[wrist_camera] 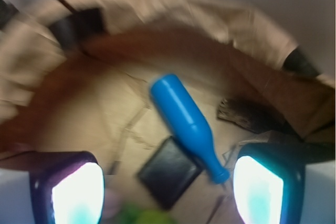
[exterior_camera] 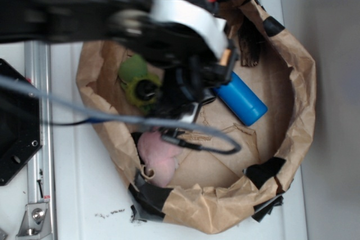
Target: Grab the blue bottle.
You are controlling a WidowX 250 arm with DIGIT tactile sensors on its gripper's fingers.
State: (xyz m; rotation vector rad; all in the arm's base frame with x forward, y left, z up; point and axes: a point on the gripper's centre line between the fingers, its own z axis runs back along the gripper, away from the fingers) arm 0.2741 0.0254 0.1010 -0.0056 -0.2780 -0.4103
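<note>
Blue bottle (wrist_camera: 185, 124) lies flat in the paper bag (exterior_camera: 292, 133), neck toward five o'clock, overlapping what looks like the black wallet (wrist_camera: 169, 171). Our gripper (wrist_camera: 168, 190) hangs spread, approaching; next we centre, descend.

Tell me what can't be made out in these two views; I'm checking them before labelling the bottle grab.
- Blue bottle: in the exterior view its neck end is hidden behind the arm.
- Gripper: in the exterior view it's hidden by the arm; the wrist view shows the fingers spread.
- Black wallet: motion-blurred, details unreadable.
- Green toy: partly covered by the arm; a blur at the wrist view's bottom edge.
</note>
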